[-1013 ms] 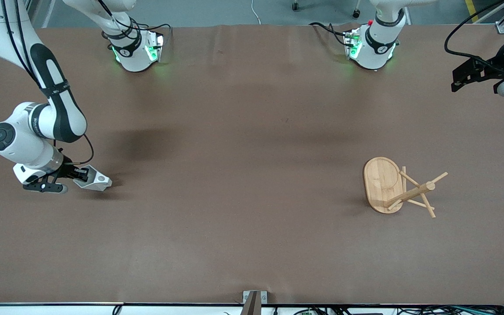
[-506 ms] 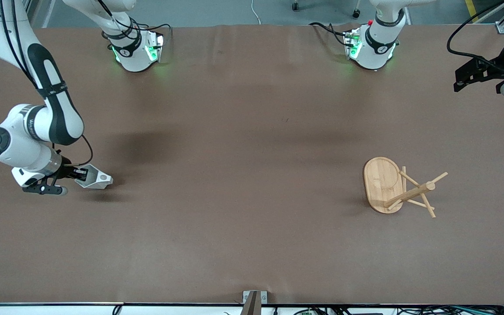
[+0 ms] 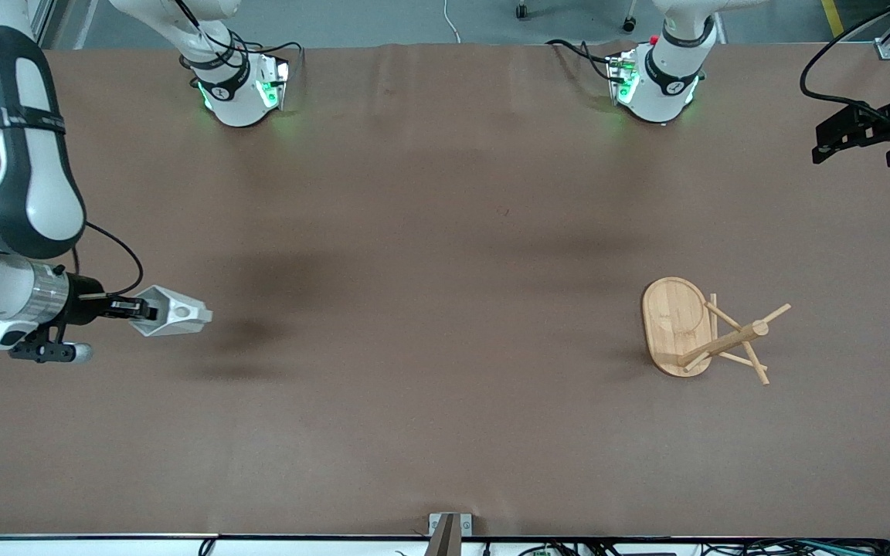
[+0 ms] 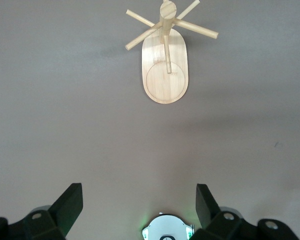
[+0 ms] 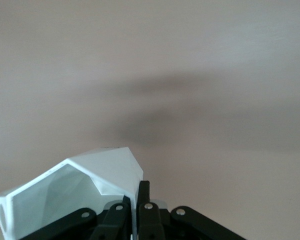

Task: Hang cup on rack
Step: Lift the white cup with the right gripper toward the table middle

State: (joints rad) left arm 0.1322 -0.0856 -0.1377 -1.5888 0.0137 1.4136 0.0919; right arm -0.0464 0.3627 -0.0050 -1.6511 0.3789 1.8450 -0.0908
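The right end effector pinches the white cup above the table at the right arm's end. The rack stands toward the left arm's end, at 3 o'clock from the cup, well apart. The left end effector waits spread, high over the table.

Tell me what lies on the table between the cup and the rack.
Nothing: the front view shows only bare brown table between the cup, held up by the right gripper, and the rack.
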